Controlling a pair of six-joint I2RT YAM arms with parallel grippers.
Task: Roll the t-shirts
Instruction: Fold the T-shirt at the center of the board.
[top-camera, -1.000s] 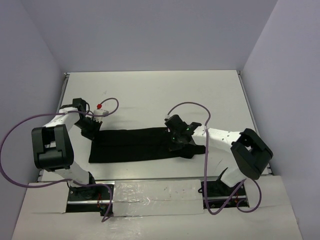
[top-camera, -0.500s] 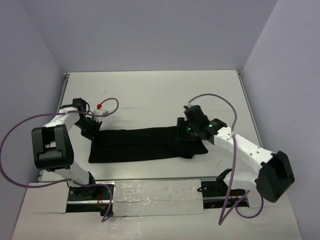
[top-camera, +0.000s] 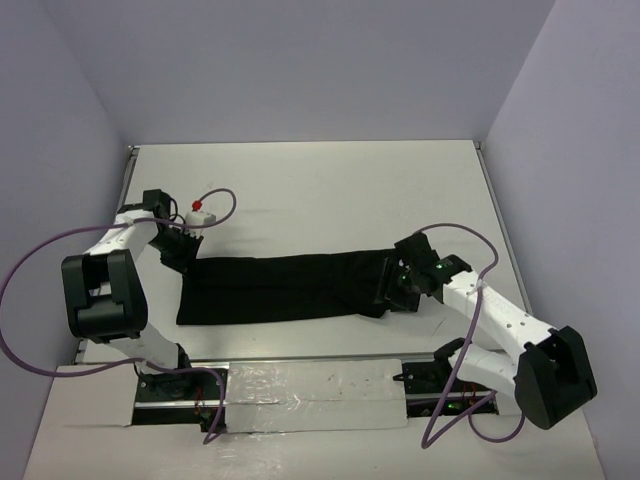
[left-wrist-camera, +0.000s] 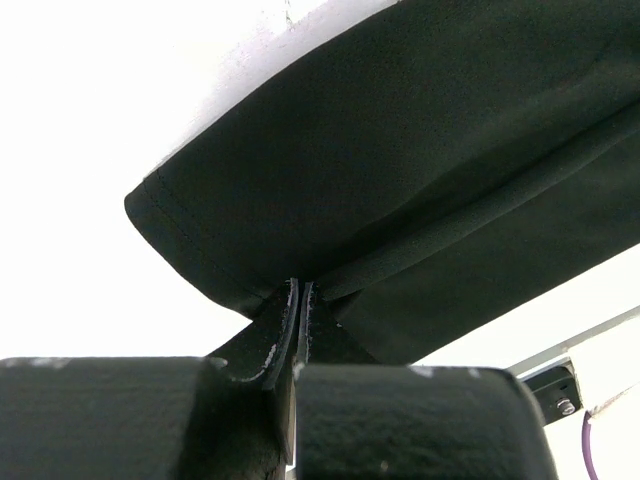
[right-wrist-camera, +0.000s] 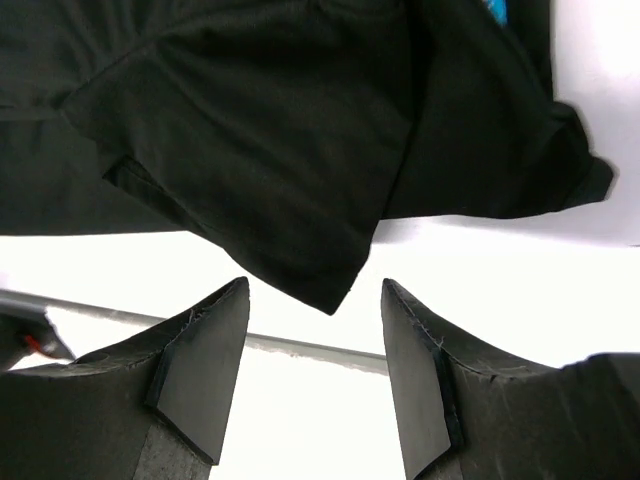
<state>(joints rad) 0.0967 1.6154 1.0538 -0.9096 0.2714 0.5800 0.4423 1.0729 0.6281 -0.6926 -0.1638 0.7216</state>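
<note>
The right gripper (top-camera: 392, 290), jaws apart and holding nothing, hovers at the right end of the black t-shirt (top-camera: 280, 288), which lies folded into a long strip running left to right across the near part of the table (top-camera: 320, 190). A corner of the cloth points into the gap between the jaws, so this arm looks the nearer to start a roll leftward along the strip. At the strip's far left corner the left gripper (top-camera: 178, 255) is clamped on the hem. A second before, the right gripper sat almost closed farther in over the shirt; it has since swung outward and opened
</note>
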